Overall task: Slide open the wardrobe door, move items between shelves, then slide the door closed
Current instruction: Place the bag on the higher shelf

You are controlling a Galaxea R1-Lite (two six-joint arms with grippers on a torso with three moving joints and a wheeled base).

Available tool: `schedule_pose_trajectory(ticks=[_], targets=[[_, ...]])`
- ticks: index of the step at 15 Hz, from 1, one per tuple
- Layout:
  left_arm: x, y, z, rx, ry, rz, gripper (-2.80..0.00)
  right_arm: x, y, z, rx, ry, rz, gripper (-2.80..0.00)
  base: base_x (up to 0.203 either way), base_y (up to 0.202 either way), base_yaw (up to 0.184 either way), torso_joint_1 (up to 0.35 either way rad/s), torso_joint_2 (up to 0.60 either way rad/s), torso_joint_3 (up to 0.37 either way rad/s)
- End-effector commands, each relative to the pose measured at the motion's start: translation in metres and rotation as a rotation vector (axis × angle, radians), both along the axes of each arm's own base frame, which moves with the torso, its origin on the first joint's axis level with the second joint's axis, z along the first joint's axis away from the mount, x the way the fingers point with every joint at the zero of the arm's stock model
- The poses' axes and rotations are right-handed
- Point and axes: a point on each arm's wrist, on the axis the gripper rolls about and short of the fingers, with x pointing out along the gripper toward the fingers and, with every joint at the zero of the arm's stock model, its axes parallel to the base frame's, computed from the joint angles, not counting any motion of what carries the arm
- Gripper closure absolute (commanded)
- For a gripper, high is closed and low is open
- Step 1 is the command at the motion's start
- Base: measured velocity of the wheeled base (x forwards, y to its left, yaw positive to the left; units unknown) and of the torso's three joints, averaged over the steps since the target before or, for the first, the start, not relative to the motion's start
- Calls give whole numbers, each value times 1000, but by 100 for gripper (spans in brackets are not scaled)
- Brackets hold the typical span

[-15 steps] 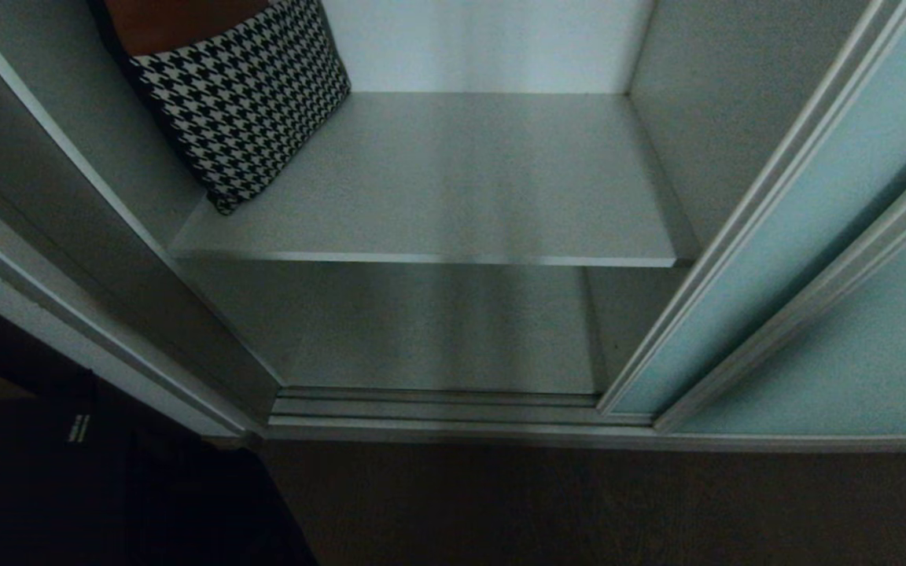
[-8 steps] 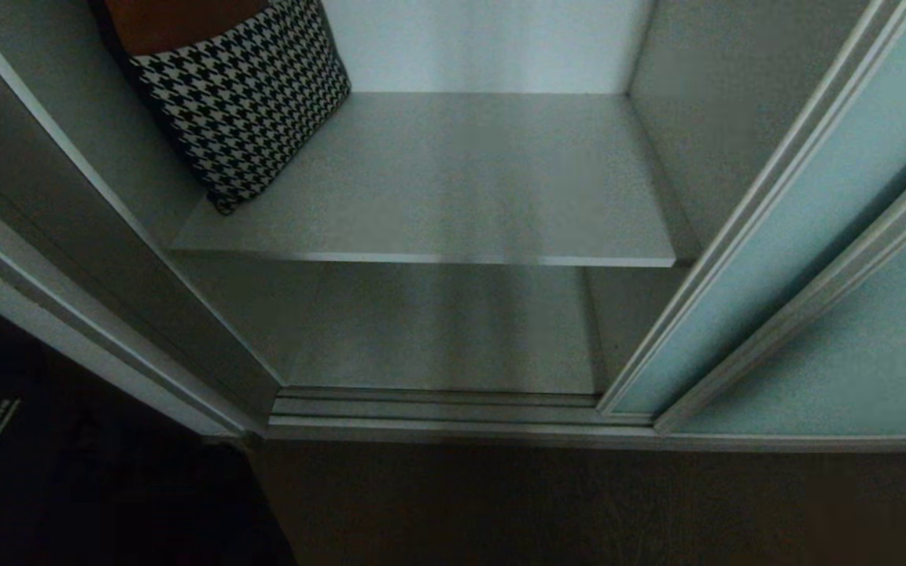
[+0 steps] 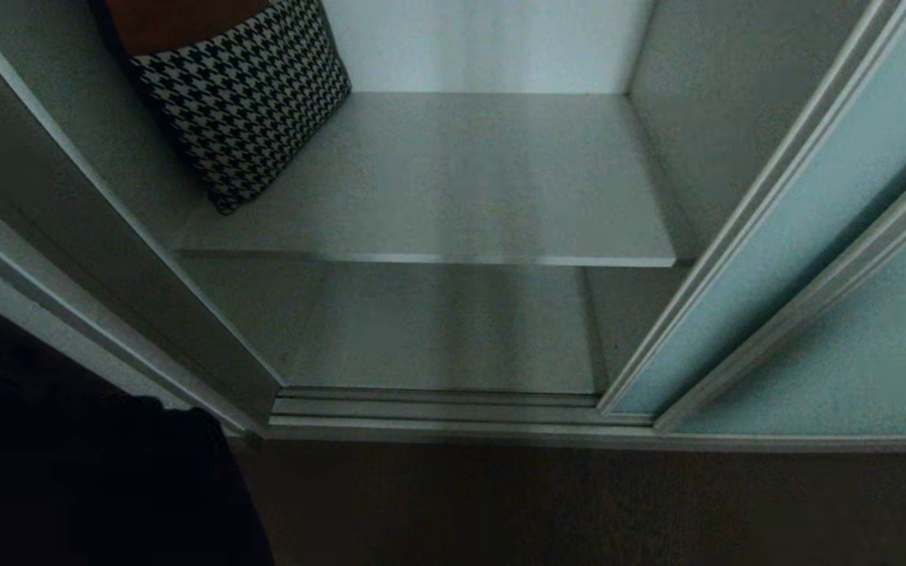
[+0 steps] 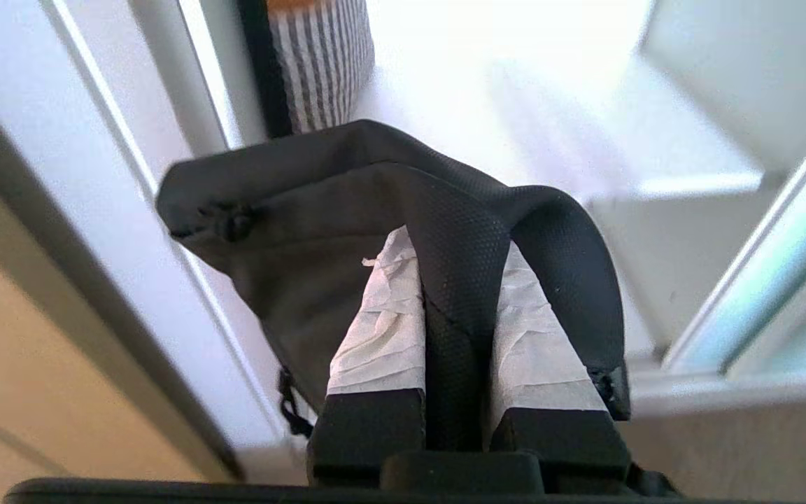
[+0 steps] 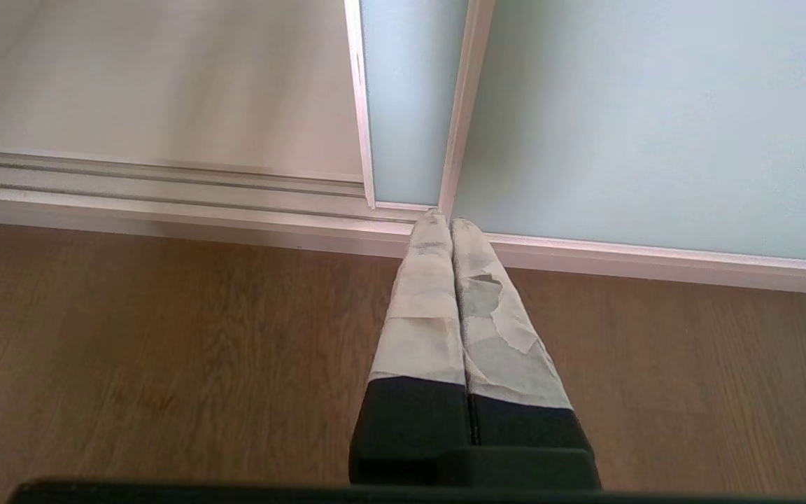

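Black fabric bag (image 4: 319, 231) hangs pinched in the left pincer (image 4: 457, 280), at eight o'clock of the open wardrobe, outside it. The sliding wardrobe door (image 3: 775, 259) stands at three o'clock. The right pincer (image 5: 445, 225), pressed together, hovers above the floor (image 5: 165, 350).

The left gripper (image 4: 455, 294) pinches black fabric between its taped fingers, while the right gripper (image 5: 448, 222) hangs with fingers pressed together.
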Motion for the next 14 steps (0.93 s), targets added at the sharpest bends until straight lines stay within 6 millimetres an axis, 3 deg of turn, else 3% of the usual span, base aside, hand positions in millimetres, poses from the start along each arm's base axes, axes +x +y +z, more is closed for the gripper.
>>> schedule_pose_trajectory(ticks=[1,6,14], targets=[[23,0,35,-3,32,-16,0,0,0,0,0,-2,0,0,0,0,0,0,0,0],[59,-1,96,-25,22,-116,0,0,0,0,-1,-2,1,0,0,0,0,0,0,0],[159,0,172,-54,-44,-152,0,0,0,0,-1,-2,1,0,0,0,0,0,0,0]])
